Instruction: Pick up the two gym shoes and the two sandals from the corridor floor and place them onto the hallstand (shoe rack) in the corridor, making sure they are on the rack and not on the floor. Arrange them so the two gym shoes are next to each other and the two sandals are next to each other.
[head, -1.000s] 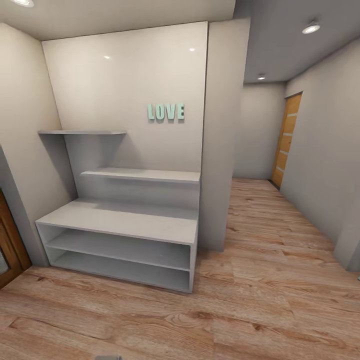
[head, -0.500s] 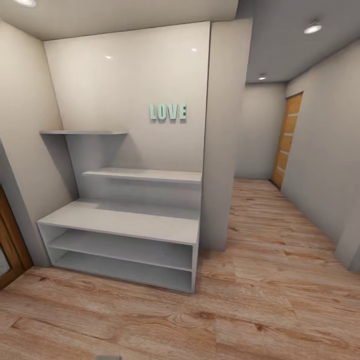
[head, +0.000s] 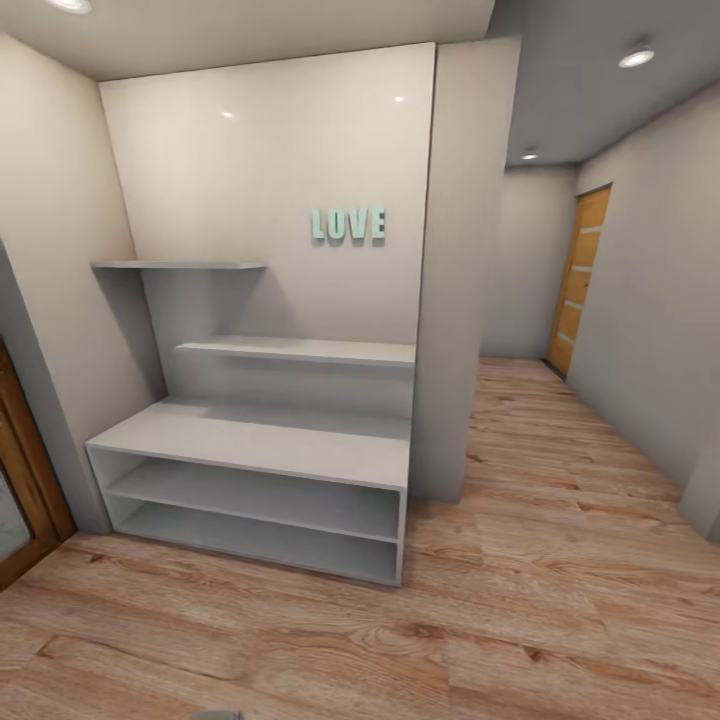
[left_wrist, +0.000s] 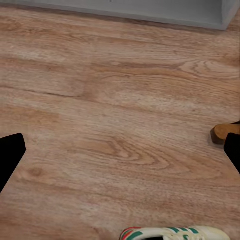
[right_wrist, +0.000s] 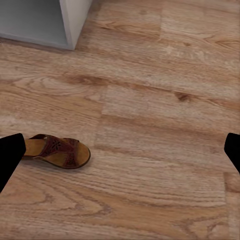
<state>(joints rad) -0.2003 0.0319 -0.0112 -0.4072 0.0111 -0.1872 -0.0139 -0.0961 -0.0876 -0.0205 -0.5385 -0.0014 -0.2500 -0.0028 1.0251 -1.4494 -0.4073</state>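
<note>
0 shoes on the rack (head: 250, 445) at my 11 o'clock. Both claws spread wide, empty. I'd drop the right gripper (right_wrist: 120, 155) squarely over the sandal (right_wrist: 57, 151); a sneaker (left_wrist: 175, 234) lies under the left gripper (left_wrist: 120, 155).

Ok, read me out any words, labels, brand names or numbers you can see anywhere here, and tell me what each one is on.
"LOVE": pale mint-green block letters mounted on the tall pale grey back panel of the hallstand, above its upper shelves.

No lettering can be read on the cream-white sneaker with green stripes or on the dark brown leather sandal with tan footbed; neither shows a legible brand or number.
</note>
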